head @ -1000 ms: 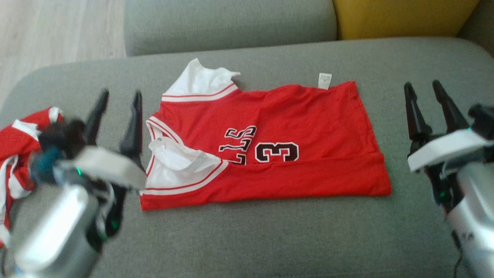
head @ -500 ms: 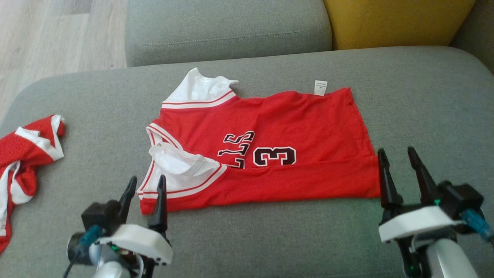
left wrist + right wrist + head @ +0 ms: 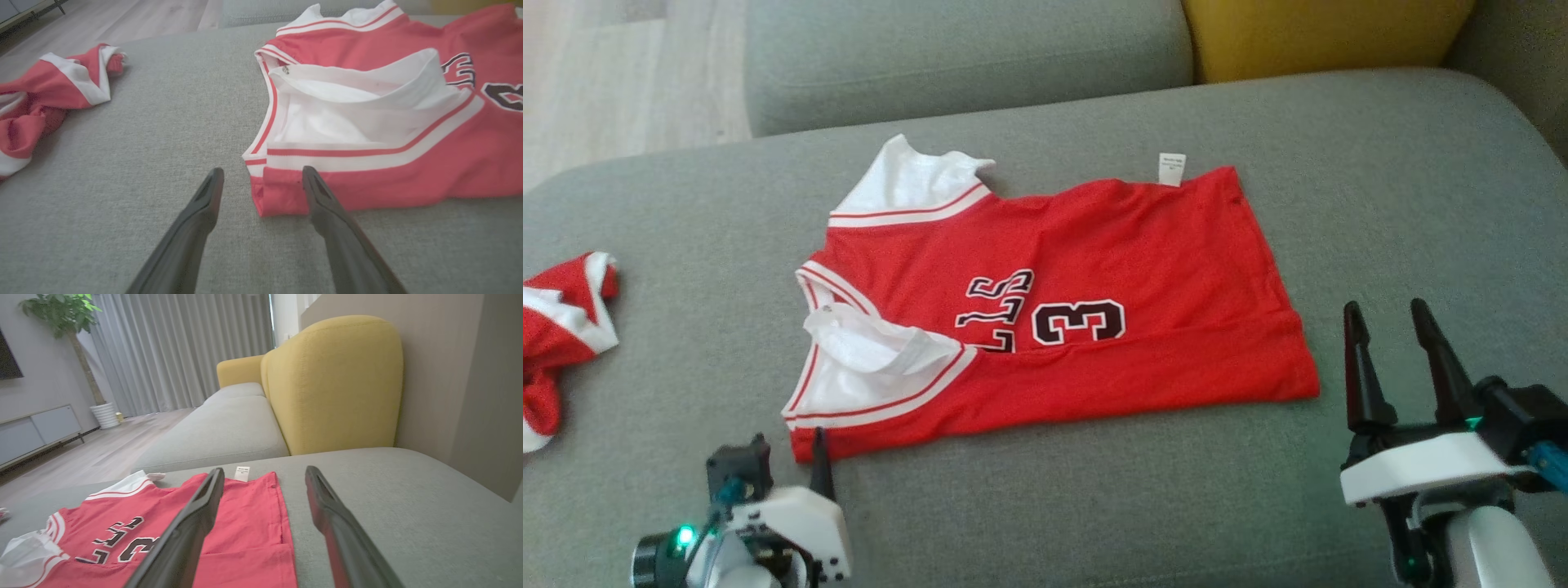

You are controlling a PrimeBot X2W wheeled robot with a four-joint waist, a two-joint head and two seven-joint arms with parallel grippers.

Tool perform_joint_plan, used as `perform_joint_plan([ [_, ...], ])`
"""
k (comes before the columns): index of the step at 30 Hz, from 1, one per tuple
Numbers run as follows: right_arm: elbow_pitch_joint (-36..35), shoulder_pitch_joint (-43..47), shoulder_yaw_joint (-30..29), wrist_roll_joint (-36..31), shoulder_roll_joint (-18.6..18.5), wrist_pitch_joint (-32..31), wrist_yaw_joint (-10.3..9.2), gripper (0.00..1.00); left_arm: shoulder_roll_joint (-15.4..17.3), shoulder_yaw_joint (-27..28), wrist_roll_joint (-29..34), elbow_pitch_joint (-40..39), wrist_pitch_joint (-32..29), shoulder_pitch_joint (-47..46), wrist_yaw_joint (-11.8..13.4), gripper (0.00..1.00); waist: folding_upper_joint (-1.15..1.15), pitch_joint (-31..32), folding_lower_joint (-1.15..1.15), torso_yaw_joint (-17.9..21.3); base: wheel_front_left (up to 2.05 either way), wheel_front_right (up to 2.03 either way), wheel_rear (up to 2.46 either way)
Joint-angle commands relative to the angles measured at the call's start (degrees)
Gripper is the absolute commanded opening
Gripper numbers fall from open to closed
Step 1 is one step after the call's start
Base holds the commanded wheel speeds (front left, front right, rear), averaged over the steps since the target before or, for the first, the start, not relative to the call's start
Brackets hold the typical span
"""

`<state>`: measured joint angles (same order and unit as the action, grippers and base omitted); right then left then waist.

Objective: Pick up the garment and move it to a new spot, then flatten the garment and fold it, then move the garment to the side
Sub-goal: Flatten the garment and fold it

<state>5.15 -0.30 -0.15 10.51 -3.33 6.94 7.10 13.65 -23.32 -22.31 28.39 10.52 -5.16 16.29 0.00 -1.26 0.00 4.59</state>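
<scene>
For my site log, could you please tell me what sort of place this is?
Most likely a home living room: the work surface is a grey sofa, with a yellow backrest, floor-length curtains and a potted plant.

Across the bottom of the head view you have bare grey seat cushion (image 3: 1094,506), open below the red jersey (image 3: 1054,310). At the left edge a crumpled red cloth (image 3: 560,327) lies well apart from it, bare seat between. Along the top, the grey part is another low seat section, and only the yellow backrest at the right stands up.
</scene>
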Motion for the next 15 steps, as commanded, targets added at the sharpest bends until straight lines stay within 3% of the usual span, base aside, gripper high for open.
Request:
perform_joint_plan([
  [1, -2.34, -1.98, 0.92, -0.2, -0.01, -0.33, 0.39, 1.0, 1.04, 2.51, 0.21, -1.1, 0.08, -4.1, 0.54, 1.0, 0.0, -0.66, 0.0, 0.65, 0.0, 0.0, 0.0],
  [9, -4.77, -2.4, 0.18, -0.6, 0.21, -1.0, 0.39, 1.0, 2.03, 2.21, 0.1, 5.52, -3.98, -7.74, 0.67, 1.0, 0.0, -2.88, 0.0, 3.15, 0.0, 0.0, 0.0],
  [13, -5.58, -2.74, -0.3, -0.77, 0.28, -1.18, 0.39, 1.0, 2.3, 1.07, -0.03, 8.26, -6.88, -8.69, -0.57, 1.0, 0.0, -3.4, 0.0, 3.87, 0.0, 0.0, 0.0],
  [14, -5.69, -2.79, -0.46, -0.81, 0.3, -1.25, 0.39, 1.0, 2.23, 0.76, -0.16, 8.59, -7.31, -8.83, -1.11, 0.46, 0.0, -3.46, 0.0, 3.95, 0.0, 0.0, 0.0],
  [15, -5.74, -2.84, -0.61, -0.84, 0.31, -1.35, 0.39, 1.0, 2.13, 0.51, -0.33, 8.71, -7.48, -8.96, -1.69, 0.0, 0.0, -3.51, 0.0, 3.98, 0.0, 0.0, 0.0],
])
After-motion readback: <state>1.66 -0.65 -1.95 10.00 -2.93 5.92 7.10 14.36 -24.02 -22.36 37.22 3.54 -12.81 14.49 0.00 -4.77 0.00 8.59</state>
